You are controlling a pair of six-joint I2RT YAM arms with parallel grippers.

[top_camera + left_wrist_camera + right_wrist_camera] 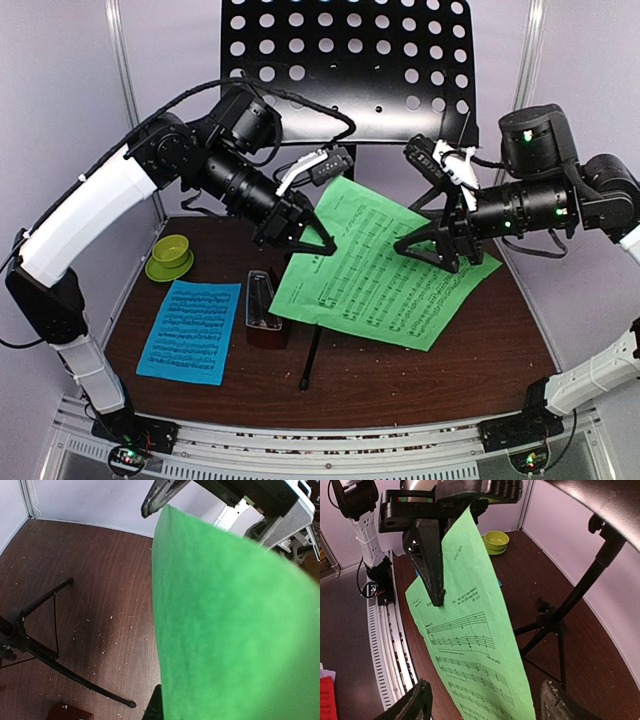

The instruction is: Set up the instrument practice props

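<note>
Green sheet (370, 285) lifted off the table (400, 375), ahead of placement on the stand (345, 60). The left pincer (315, 237) is clamped on the sheet's title end. The right pincer (425, 255) is spread wide, one finger on each side of the opposite end, neither touching in the right wrist view. The sheet's long axis runs from one pincer to the other. The stand's desk lies behind and above both, about equally near each. A likely next move is the right pincer closing on the paper. Below and outward of the left pincer lie the blue sheet (190, 330), metronome (265, 310) and bowl (170, 257). Count: two sheets, one stand, one metronome, one bowl.
</note>
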